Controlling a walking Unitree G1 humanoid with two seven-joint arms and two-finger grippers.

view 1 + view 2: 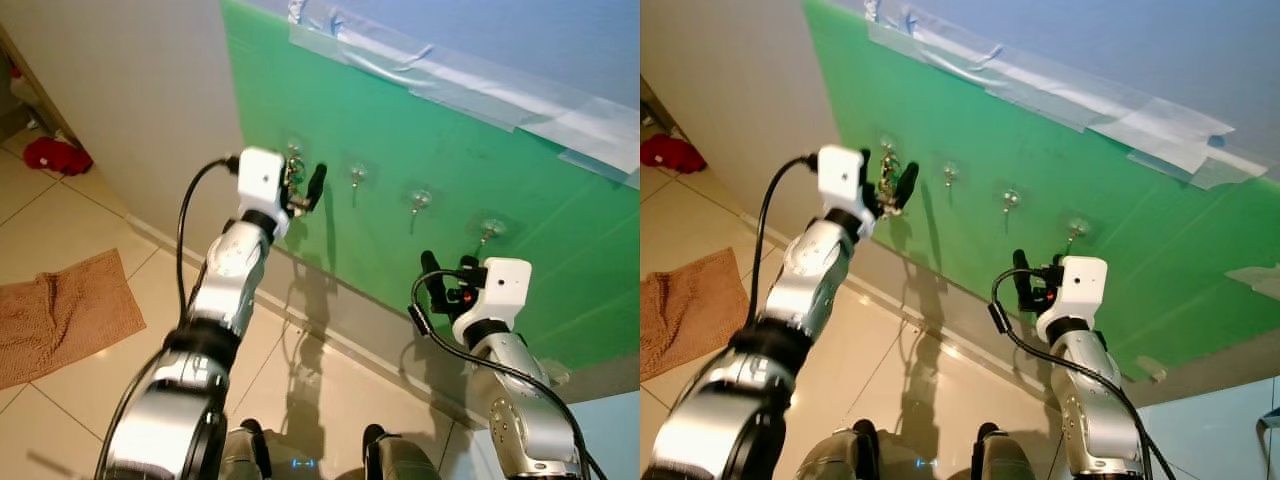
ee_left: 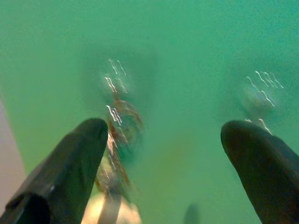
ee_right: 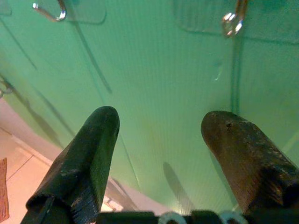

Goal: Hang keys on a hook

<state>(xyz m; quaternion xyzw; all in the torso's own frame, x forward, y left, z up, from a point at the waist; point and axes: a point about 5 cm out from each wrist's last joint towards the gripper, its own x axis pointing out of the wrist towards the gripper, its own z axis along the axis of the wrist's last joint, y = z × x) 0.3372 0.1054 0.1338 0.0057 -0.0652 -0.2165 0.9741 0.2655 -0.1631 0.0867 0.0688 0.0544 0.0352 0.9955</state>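
Reaching up to the green board [image 1: 400, 160], the left claw [image 1: 303, 190] is seen at the leftmost of four small hooks stuck in a row on that board. Its two black fingers [image 2: 70, 172] are spread apart, and nothing is clamped between them. The keys [image 1: 294, 172] are found at this leftmost hook [image 1: 295, 150], hanging against the green surface, just beside the left finger of the claw and partly behind the claw's white body. In the left wrist view the keys [image 2: 117, 135] are shown blurred, close to one finger and well apart from the other; whether that finger touches them cannot be told.

The second hook [image 1: 356, 176], the third hook [image 1: 420, 200] and the fourth hook [image 1: 490, 230] are seen further to the right along the board, each on a clear pad.

The right claw [image 1: 432, 285] is held lower, under the fourth hook and near the board. Its fingers [image 3: 88, 158] are also apart and hold nothing. In the right wrist view two hooks are seen above the fingertips, well apart from them.

Strips of clear tape [image 1: 440, 70] are seen along the upper edge of the board. On the tiled floor [image 1: 90, 400], to the left, a brown mat [image 1: 60, 315] is laid, and a red cloth [image 1: 55, 155] lies farther away near the wall.
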